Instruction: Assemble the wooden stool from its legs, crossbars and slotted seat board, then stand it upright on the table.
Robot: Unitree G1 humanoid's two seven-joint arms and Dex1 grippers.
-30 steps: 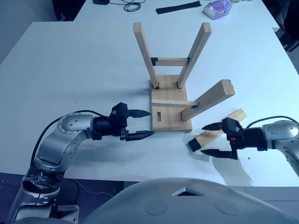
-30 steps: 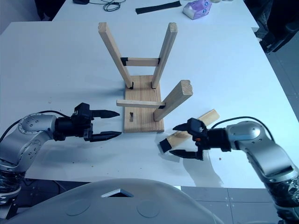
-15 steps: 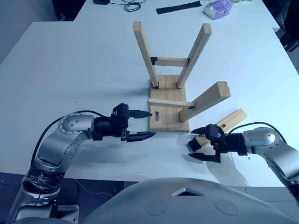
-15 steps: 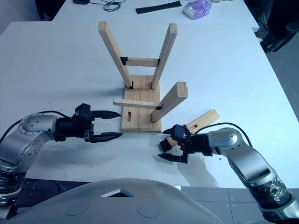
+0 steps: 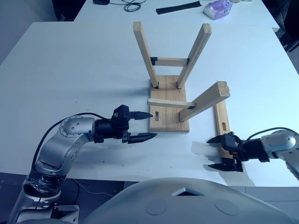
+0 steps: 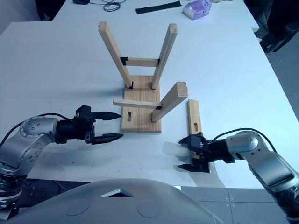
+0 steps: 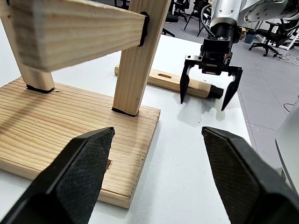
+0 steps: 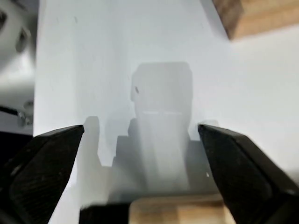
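The slotted seat board (image 5: 169, 111) lies flat mid-table. Two legs (image 5: 144, 51) stand on its far end, joined by a crossbar (image 5: 172, 61). A third leg (image 5: 205, 99) leans at its right edge with a thin crossbar (image 5: 167, 103) sticking out left. A loose leg (image 5: 220, 122) lies on the table to the right, its near end at my right gripper (image 5: 214, 153), which is open near the front edge; wood (image 8: 177, 211) shows at the base of its fingers. My left gripper (image 5: 146, 125) is open, just off the board's front-left corner; its wrist view shows the board (image 7: 60, 140).
A black strap (image 5: 177, 8) and a purple pack (image 5: 217, 8) lie on the far table behind. The table's front edge runs close under both grippers. Bare white tabletop spreads left of the board and to the far right.
The loose leg has swung from a diagonal to lying front-to-back beside the board. My right gripper pulled back to the right toward the front edge. The left arm barely shifted.
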